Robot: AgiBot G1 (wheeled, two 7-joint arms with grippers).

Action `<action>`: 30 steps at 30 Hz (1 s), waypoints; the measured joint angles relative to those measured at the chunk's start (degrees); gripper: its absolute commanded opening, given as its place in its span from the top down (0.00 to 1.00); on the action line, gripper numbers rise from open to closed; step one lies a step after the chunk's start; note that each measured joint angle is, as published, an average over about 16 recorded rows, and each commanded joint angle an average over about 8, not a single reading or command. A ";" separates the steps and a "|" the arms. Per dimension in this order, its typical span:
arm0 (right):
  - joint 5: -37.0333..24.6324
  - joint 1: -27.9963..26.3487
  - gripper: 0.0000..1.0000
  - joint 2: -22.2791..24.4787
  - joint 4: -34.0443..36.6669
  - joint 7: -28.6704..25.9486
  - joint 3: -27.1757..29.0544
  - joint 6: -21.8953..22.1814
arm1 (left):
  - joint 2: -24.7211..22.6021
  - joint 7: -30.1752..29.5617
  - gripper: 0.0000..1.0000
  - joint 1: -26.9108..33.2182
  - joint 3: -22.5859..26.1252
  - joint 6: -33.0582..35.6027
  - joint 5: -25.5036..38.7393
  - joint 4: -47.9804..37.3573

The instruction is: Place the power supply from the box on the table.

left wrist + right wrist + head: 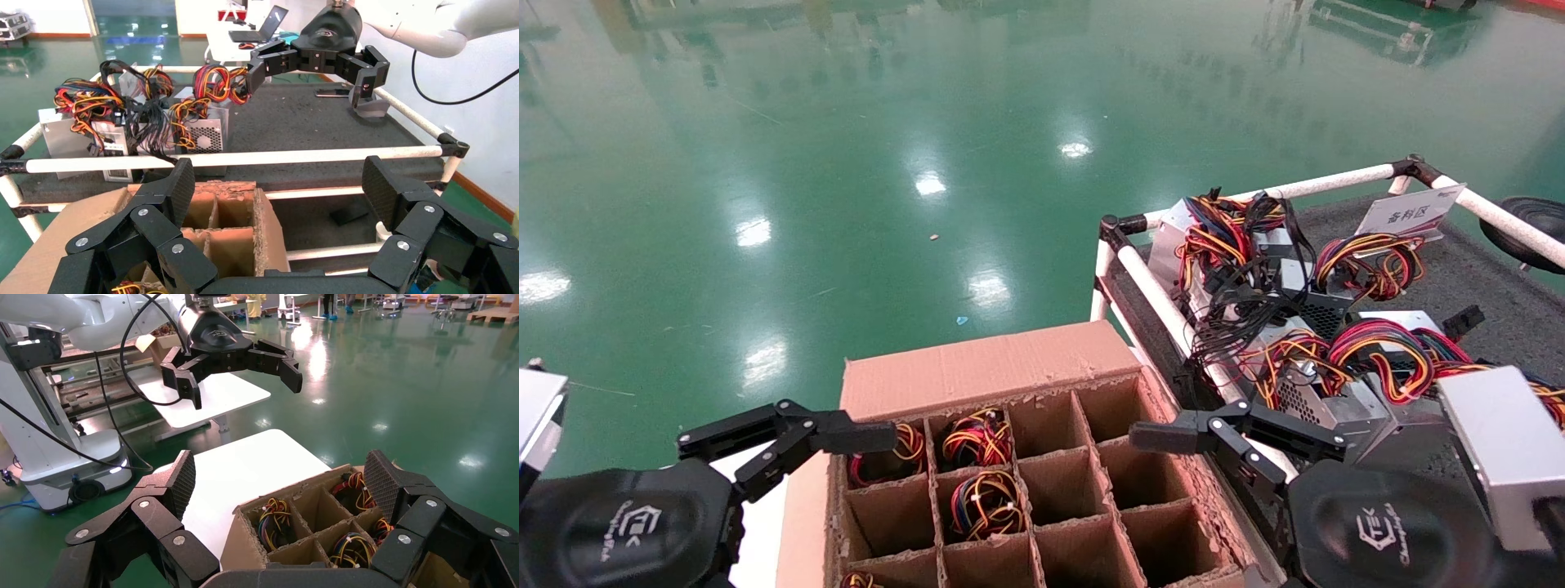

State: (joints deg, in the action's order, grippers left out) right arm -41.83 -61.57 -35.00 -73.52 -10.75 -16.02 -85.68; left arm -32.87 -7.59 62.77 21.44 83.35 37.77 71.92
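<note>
The box (977, 367) is a brown carton with a cardboard grid, low in the middle of the head view. Several of its left cells hold a power supply (978, 438) showing only a looped wire bundle (273, 517); the right cells look empty. My left gripper (789, 441) hangs open over the box's left edge, its jaws (278, 184) holding nothing. Over the box's right edge, by the table rail, my right gripper (1238, 441) is open and empty (281, 478). The dark grey table (1483, 278) stands to the right.
Several power supplies with tangled wires (1254, 269) are piled along the table's near-left side behind the white rail (1164, 306). A small white sign (1410, 214) stands at its far edge. A white platform (245, 465) lies beside the box's left. Green floor stretches beyond.
</note>
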 measured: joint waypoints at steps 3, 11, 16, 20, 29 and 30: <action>0.00 0.00 0.00 0.00 0.00 0.00 0.00 0.00 | 0.00 0.00 1.00 0.00 0.00 0.00 0.00 0.00; 0.00 0.00 0.00 0.00 0.00 0.00 0.00 0.00 | 0.00 0.00 1.00 0.00 0.00 0.00 0.00 0.00; 0.00 0.00 0.00 0.00 0.00 0.00 0.00 0.00 | 0.00 0.00 1.00 0.00 0.00 0.00 0.00 0.00; -0.01 0.00 0.00 0.00 0.00 0.00 0.00 0.00 | 0.00 0.00 1.00 0.00 0.00 0.00 0.00 0.00; -0.02 0.00 0.00 0.00 0.00 0.00 0.00 0.00 | 0.00 0.00 1.00 0.00 0.00 0.00 0.00 0.00; -0.02 0.00 0.00 0.00 0.00 0.00 0.00 0.00 | 0.00 0.00 1.00 0.00 0.00 0.00 0.00 0.00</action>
State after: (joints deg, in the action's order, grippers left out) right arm -41.85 -61.57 -35.00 -73.52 -10.75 -16.02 -85.68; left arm -32.87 -7.59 62.77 21.45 83.35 37.77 71.92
